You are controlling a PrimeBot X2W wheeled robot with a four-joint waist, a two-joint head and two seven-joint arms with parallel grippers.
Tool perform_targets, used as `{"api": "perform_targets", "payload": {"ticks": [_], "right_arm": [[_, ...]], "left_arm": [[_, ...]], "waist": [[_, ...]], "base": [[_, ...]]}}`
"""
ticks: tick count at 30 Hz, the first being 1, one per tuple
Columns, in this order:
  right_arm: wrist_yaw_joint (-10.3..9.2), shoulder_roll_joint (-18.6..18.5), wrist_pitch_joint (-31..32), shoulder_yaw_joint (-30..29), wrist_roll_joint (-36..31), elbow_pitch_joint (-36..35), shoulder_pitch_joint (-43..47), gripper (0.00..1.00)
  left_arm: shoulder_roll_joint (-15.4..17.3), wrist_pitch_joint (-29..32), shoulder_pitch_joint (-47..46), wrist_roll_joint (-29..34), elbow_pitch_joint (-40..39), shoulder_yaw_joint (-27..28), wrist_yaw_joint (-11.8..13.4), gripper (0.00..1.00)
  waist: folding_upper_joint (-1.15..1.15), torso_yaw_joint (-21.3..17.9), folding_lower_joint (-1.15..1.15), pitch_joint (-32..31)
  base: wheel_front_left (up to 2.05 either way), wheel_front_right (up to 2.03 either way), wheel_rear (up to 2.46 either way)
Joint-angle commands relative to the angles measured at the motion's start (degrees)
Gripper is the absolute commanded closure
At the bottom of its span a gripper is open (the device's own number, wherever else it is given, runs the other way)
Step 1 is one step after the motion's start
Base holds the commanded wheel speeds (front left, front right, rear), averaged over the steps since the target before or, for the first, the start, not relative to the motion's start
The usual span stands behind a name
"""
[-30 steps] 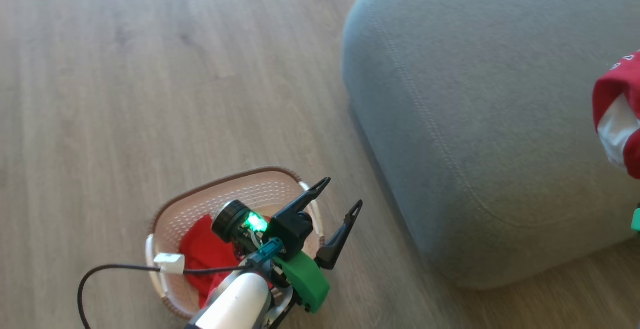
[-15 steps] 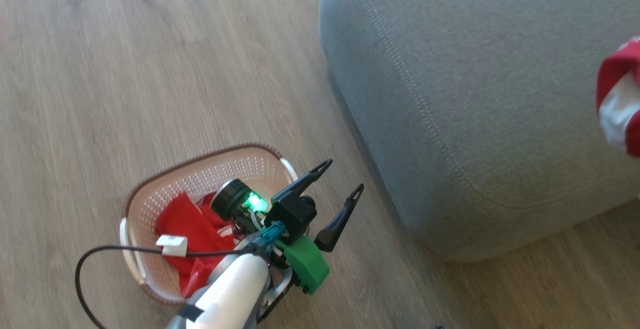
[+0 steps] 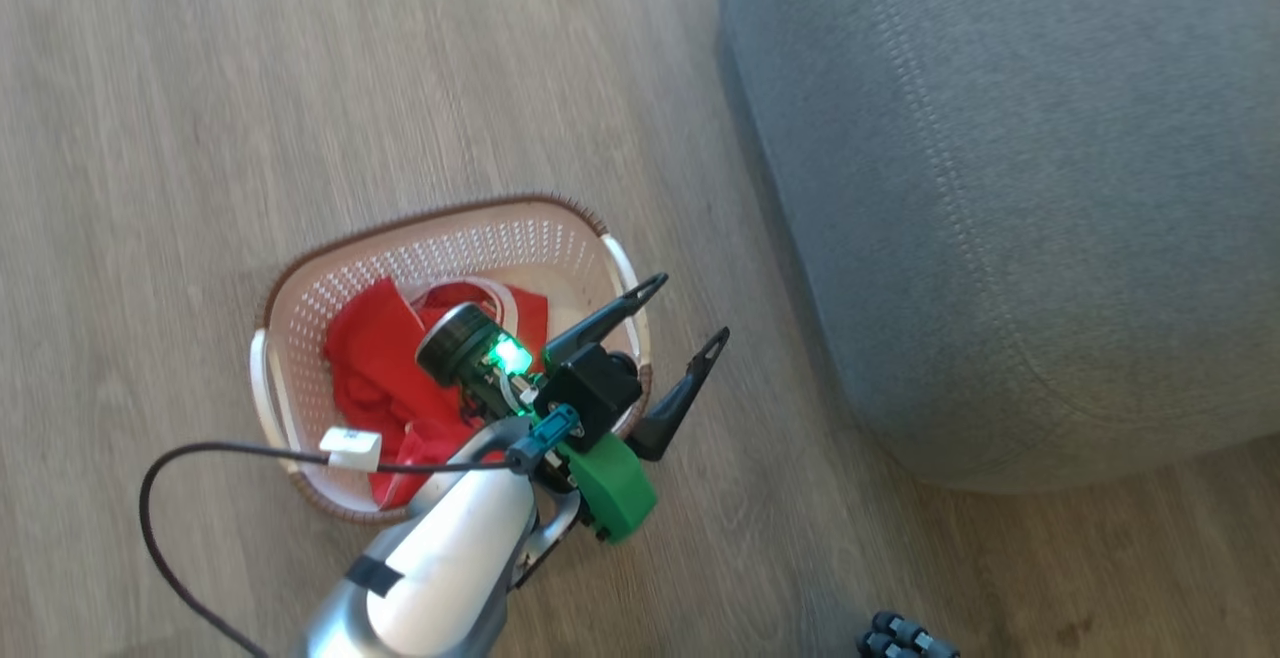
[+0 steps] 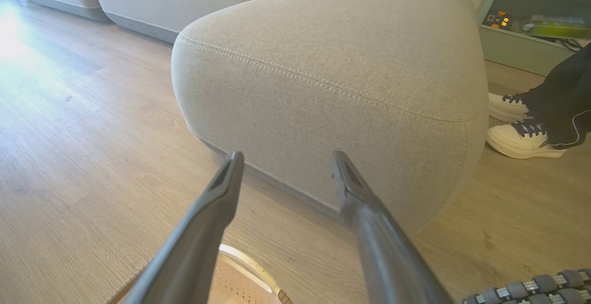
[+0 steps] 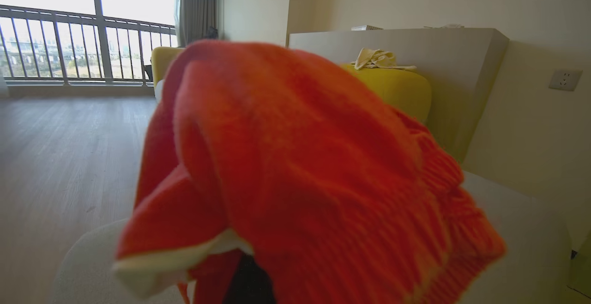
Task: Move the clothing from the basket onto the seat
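Note:
The cream basket (image 3: pixel 300 308) stands on the wood floor with red clothing (image 3: pixel 375 368) bunched inside. My left gripper (image 3: pixel 688 310) hangs open over the basket's right rim, nothing between its fingers. In the left wrist view that gripper (image 4: pixel 287 157) points at the rounded end of the grey seat (image 4: pixel 332 63), with the basket rim (image 4: pixel 244 262) just below. The seat (image 3: pixel 1000 188) lies right of the basket. A red garment with a white band (image 5: pixel 300 165) hangs bunched over my right gripper above the seat cushion (image 5: pixel 521 234); its fingers are hidden under the cloth.
A person's pale shoes (image 4: pixel 521 133) and dark trouser leg stand beyond the seat's far end, by a low shelf (image 4: pixel 531 40). A black cable (image 3: pixel 160 518) loops beside the basket. A dark wheel (image 3: pixel 905 638) of my base shows at the bottom. A yellow cushion (image 5: pixel 392 87) sits farther back.
The head camera has swung, so the basket sits higher in the picture and the red garment at the right edge has gone out of it. The left gripper stays open.

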Motion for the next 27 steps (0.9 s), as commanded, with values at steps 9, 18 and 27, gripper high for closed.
{"api": "perform_targets", "payload": {"ticks": [9,18,27], "right_arm": [[-0.01,-8.3,-0.4,-0.2,1.7,13.5,-15.7,1.00],[-0.01,-12.5,1.2,2.9,-1.9,36.5,-27.8,1.00],[-0.01,-13.7,0.9,6.8,-3.6,45.0,-33.1,1.00]], "left_arm": [[0.6,-0.3,-4.6,0.8,-2.1,1.1,-0.1,0.00],[1.7,-0.3,-6.3,1.1,-2.4,1.4,-0.1,0.00],[1.7,-0.3,-6.9,1.2,-2.6,1.4,-0.1,0.00]], "waist": [[0.00,2.3,-0.01,7.1],[0.00,4.0,-0.01,11.6],[0.00,4.9,-0.01,12.9]], "base": [[0.00,0.00,0.00],[0.00,0.00,0.00],[0.00,0.00,0.00]]}}
